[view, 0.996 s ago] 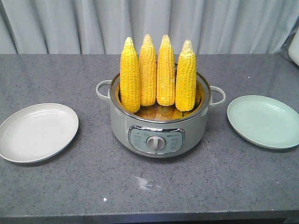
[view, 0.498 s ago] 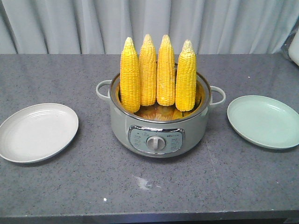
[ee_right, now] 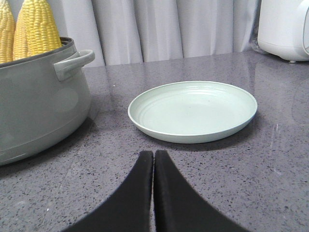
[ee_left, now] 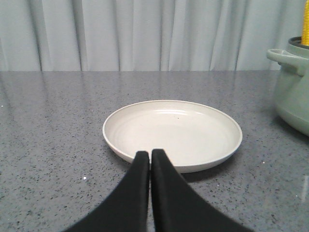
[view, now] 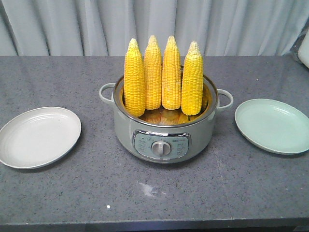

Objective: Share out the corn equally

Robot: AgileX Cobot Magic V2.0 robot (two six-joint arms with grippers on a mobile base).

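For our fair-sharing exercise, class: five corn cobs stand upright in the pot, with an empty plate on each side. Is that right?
Not quite. Four corn cobs stand upright in the pot, not five; the exterior front-facing view shows it. An empty white plate and an empty green plate do lie either side.

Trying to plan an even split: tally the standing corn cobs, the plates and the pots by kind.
Standing corn cobs: 4
Plates: 2 (cream plate, green plate)
Pot: 1
Total: 7
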